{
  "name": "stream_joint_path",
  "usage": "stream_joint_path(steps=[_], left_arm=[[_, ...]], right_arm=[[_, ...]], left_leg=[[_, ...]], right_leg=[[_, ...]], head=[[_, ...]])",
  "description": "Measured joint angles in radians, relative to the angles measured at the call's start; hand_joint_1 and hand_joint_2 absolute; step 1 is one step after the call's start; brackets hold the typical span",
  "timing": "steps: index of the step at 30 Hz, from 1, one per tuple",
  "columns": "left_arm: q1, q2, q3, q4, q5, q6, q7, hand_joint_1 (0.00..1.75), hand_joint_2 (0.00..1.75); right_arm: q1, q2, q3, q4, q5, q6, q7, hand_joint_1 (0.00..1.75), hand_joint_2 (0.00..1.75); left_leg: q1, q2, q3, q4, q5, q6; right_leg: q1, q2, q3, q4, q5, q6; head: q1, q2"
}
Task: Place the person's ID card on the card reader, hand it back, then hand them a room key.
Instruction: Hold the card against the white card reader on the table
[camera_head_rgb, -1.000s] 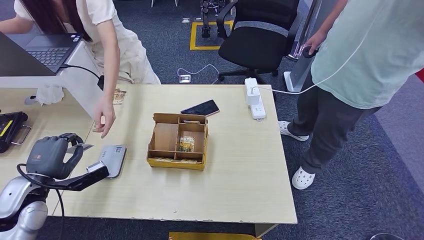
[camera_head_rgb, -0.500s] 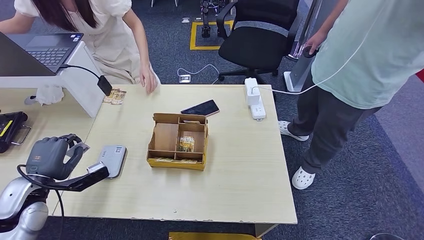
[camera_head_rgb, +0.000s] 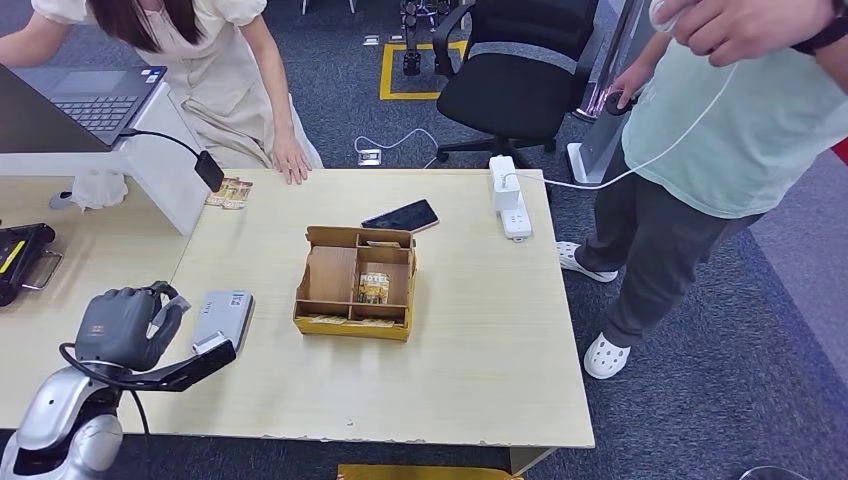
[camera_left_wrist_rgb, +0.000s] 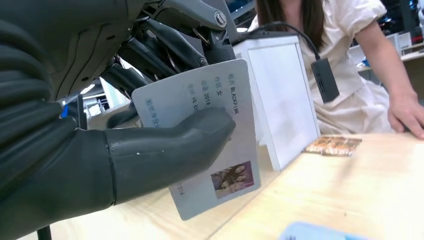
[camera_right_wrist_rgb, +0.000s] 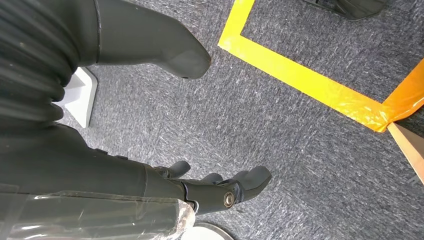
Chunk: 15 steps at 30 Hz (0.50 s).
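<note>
My left hand (camera_head_rgb: 128, 325) hovers over the table's near left part, just left of the grey card reader (camera_head_rgb: 222, 318). It pinches a pale ID card (camera_left_wrist_rgb: 207, 137) with printed text and a small photo between thumb and fingers. The card's edge (camera_head_rgb: 172, 306) peeks out of the hand toward the reader. A cardboard box (camera_head_rgb: 357, 282) with compartments stands mid-table and holds a room key card (camera_head_rgb: 373, 287). A person in a cream dress (camera_head_rgb: 225, 70) leans at the far left edge, one hand (camera_head_rgb: 291, 165) flat on the table. My right hand (camera_right_wrist_rgb: 220, 187) hangs open over grey carpet.
A black phone (camera_head_rgb: 401, 216) and a white power strip (camera_head_rgb: 509, 194) lie beyond the box. Small cards (camera_head_rgb: 229, 192) lie by a white stand (camera_head_rgb: 160, 165) with a laptop (camera_head_rgb: 95, 97). A second person (camera_head_rgb: 715, 130) stands at the table's right. A black office chair (camera_head_rgb: 515, 60) stands behind.
The person drew their hand back from near my left hand to the table's far edge. My left hand, with the card, shifted slightly lower and right, toward the reader.
</note>
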Motion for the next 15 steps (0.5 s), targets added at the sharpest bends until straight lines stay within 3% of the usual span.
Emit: stream_joint_path(steps=[15], left_arm=[[0.033, -0.113, 0.000, 0.054, -0.065, 0.038, 0.026, 1.75, 1.75]], right_arm=[[-0.001, 0.000, 0.002, 0.000, 0.001, 0.000, 0.004, 0.00, 1.75]], left_leg=[[0.000, 0.000, 0.000, 0.000, 0.000, 0.000]], right_leg=[[0.000, 0.000, 0.000, 0.000, 0.000, 0.000]], head=[[0.000, 0.000]])
